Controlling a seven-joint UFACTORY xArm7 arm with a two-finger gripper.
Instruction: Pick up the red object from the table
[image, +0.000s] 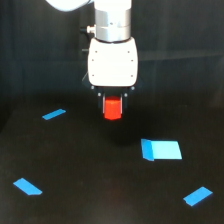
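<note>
I am hanging over the table (75, 165), my white wrist housing facing the camera and my gripper (112, 111) pointing straight down near the middle of the exterior view. The red object (112, 109) is sitting between my two dark fingers (101, 102), upright, its sides right against them, so I am grasping it. Its lower end is showing below my fingertips. A dim dark patch is lying on the table just under it, but I cannot tell whether the cylinder is touching the surface or hanging just clear of it.

The light blue sheet (161, 149) is lying flat on the table toward the exterior view's right and nearer the camera than the red object, apart from it and from my fingers. Three thin blue pieces are lying flat farther out: one strip (54, 114) toward the exterior view's left, about level with my fingertips; one wedge (27, 186) near the lower left corner; and one marker (198, 195) near the lower right corner. All of them are lying well apart from one another and from the thing I am holding. The black table is filling the rest of the view, and the background behind my arm is equally dark.
</note>
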